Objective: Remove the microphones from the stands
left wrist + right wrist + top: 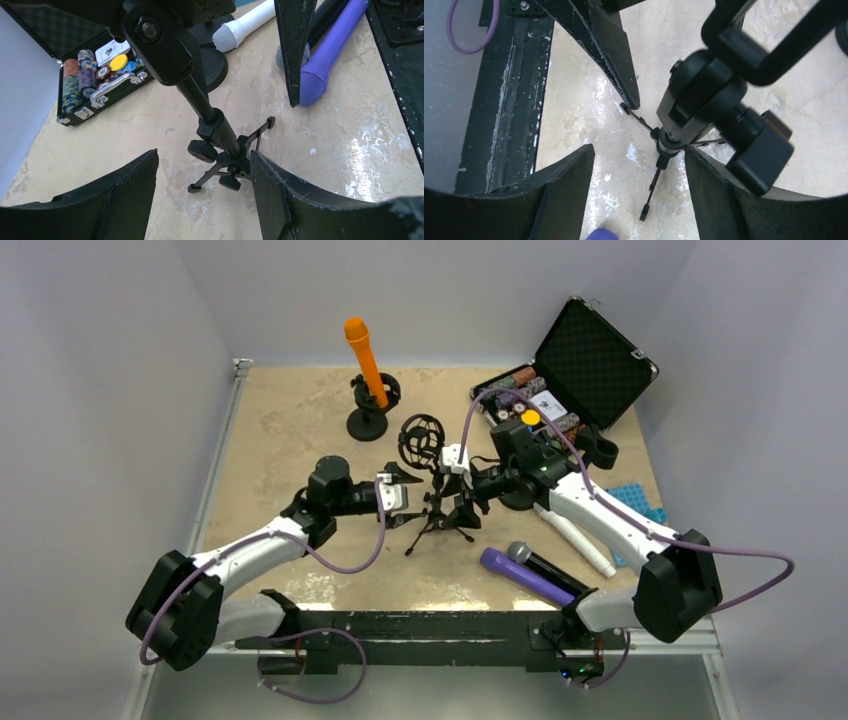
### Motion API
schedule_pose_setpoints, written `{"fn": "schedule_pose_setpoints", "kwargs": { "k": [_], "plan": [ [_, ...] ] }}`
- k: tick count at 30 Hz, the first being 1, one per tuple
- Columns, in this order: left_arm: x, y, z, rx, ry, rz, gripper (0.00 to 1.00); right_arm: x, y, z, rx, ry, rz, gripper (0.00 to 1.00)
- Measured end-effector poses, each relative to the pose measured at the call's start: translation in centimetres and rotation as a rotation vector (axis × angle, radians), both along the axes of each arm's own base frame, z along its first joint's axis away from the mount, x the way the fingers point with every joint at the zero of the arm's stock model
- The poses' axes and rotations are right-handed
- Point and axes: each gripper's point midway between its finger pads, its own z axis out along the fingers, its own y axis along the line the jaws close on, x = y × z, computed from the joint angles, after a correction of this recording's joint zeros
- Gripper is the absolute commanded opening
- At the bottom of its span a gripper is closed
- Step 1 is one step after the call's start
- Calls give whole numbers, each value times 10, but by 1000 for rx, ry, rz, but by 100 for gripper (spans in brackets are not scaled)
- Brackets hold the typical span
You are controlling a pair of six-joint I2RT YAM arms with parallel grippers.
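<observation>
At the wrists, both jaws gape wide astride the stand [220, 136]; overhead, their gap seems hidden

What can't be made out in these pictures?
- Top view: white microphone, head hidden under the right arm.
- Left wrist view: purple microphone, tail cut off by top edge.
- Right wrist view: black stand clamp, blurred, too close.
- Top view: white card in open black case, print too small.

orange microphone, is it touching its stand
Touching. The top external view shows the orange microphone standing tilted with its lower end seated in the clip of the black stand.
</observation>
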Motion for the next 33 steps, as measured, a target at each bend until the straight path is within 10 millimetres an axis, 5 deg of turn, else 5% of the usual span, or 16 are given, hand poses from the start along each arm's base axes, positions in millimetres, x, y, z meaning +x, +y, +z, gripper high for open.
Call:
{"fn": "schedule_pose_setpoints", "kwargs": {
  "k": [9, 16, 23, 33],
  "plan": [
    [-9, 12, 17, 2, -13, 64, 80, 9, -31, -9, -76, 79, -139, 72],
    [-32, 35, 55, -29, 15, 132, 86, 10, -52, 30, -41, 56, -225, 74],
    [-42, 43, 132, -78, 112, 180, 89, 21, -45, 101, 79, -42, -262, 75],
    [-44, 56, 192, -166, 402, 267, 91, 46, -21, 116, 128, 8, -266, 71]
  ]
}}
